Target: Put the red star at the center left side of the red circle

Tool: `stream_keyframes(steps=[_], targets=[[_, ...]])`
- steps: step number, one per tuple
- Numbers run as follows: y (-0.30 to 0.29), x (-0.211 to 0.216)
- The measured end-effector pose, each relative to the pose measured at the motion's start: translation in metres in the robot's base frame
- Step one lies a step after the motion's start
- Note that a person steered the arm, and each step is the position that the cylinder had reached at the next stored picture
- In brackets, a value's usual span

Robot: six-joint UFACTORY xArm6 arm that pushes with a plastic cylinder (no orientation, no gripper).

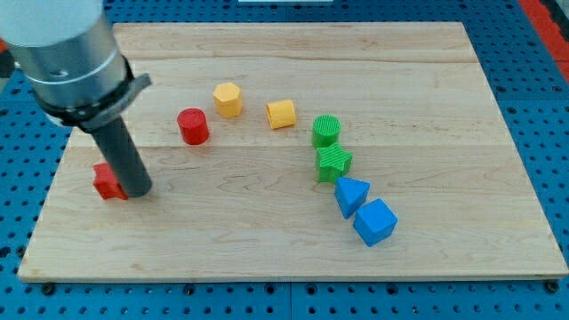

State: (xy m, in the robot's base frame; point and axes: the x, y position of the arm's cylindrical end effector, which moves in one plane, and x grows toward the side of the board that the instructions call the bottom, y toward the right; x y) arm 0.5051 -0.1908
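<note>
The red star (108,182) lies near the board's left edge, partly hidden behind my rod. My tip (139,191) rests on the board, touching the star's right side. The red circle (192,125), a short cylinder, stands up and to the right of the star, apart from my tip.
Two yellow blocks (228,99) (281,114) lie right of the red circle. A green cylinder (326,131), a green star-like block (334,163), a blue triangle (350,195) and a blue cube (374,221) run down the middle right. The wooden board (444,89) sits on a blue pegboard.
</note>
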Motion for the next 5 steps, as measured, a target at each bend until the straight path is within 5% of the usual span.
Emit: stream_keyframes(steps=[2, 3, 4, 5], targets=[[-0.057, 0.033], [-0.067, -0.004], [0.012, -0.031], [0.006, 0.012]])
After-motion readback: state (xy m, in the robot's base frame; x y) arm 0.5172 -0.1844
